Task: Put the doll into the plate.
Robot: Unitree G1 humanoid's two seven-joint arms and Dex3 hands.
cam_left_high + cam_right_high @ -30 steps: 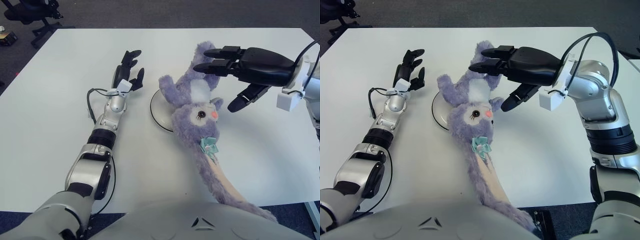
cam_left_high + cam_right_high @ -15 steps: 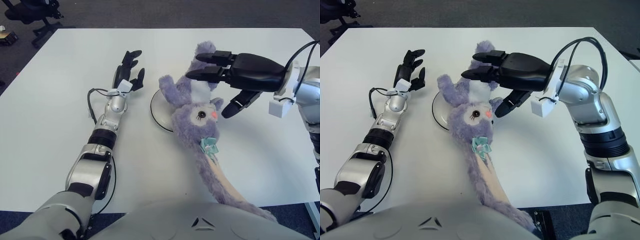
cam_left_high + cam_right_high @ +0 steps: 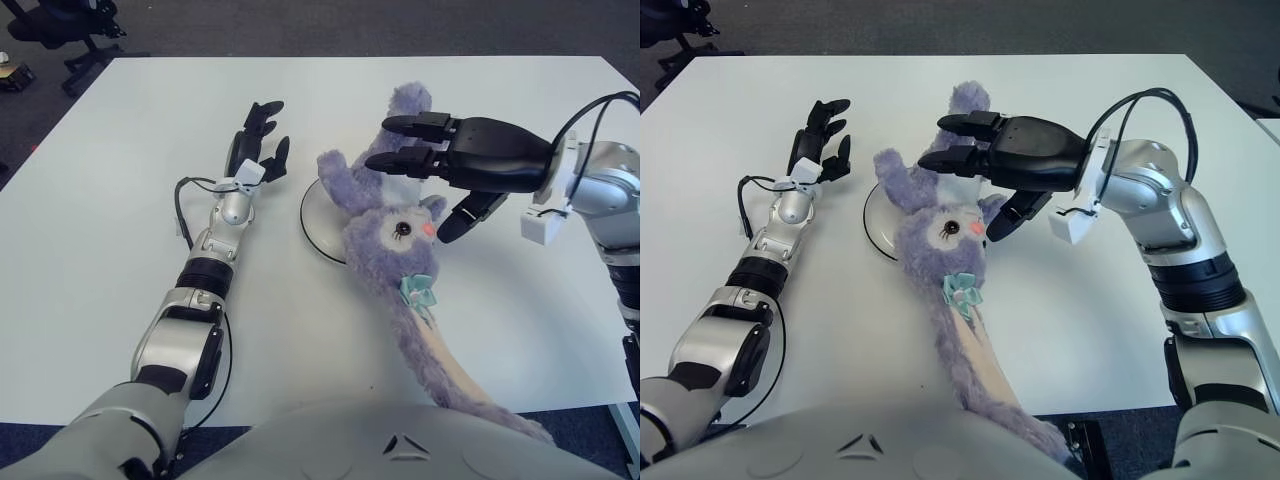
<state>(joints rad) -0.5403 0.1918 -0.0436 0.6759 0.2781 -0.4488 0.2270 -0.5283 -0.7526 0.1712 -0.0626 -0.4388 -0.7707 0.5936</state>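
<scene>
right robot hand point(image 3: 455, 170) over doll point(image 3: 390, 235)

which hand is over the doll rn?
The right hand, fingers spread above the purple doll. The left hand is held above the table, apart.

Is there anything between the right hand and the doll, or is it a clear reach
Nothing visible blocks it. The right hand hovers open just above the doll, which already lies partly across the plate.
</scene>
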